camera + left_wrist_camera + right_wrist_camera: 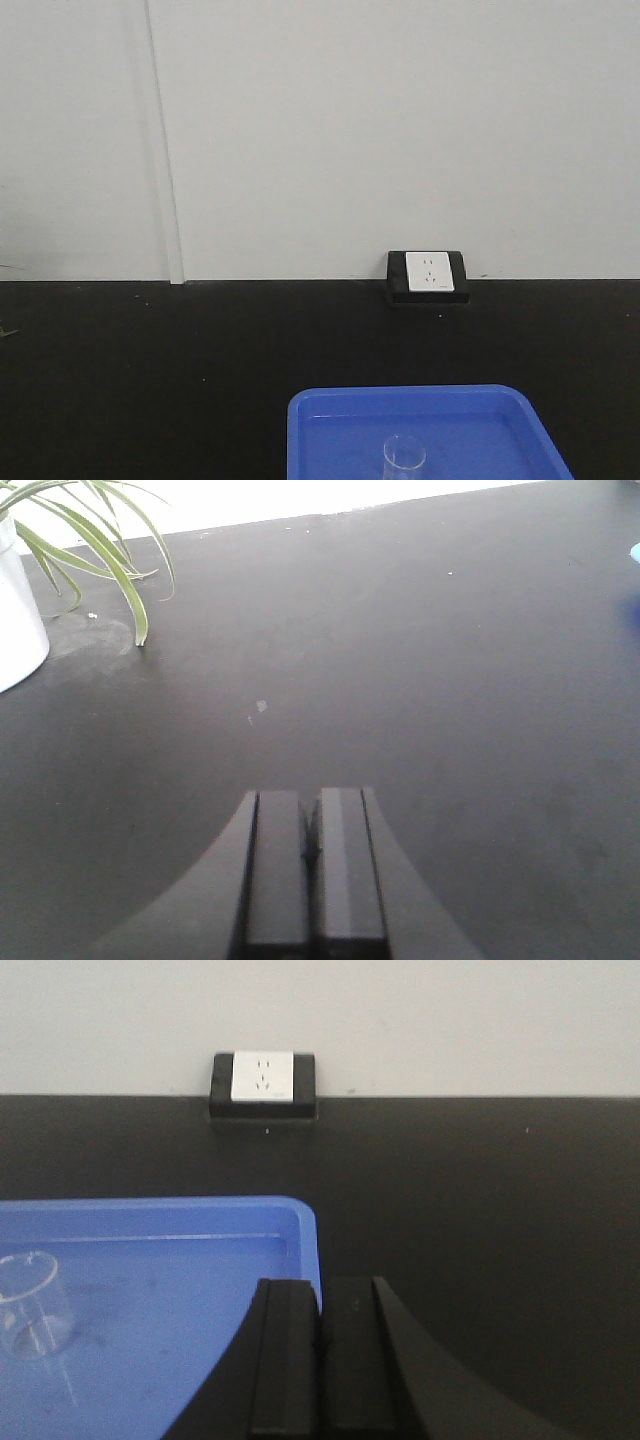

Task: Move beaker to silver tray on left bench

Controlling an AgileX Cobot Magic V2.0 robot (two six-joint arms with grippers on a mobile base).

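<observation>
Exterior front-facing view: the beaker (404,458) stands upright in the blue tray (330,440), mouth up, presumably parked there so the raised rim contains it; right wrist view places it left of the right gripper (322,1360), well apart; that gripper's jaws are pressed together, empty; the left gripper (312,870) is likewise closed on nothing above the black worktop (420,680); both probably stowed pending approach; silver tray not in view.
</observation>
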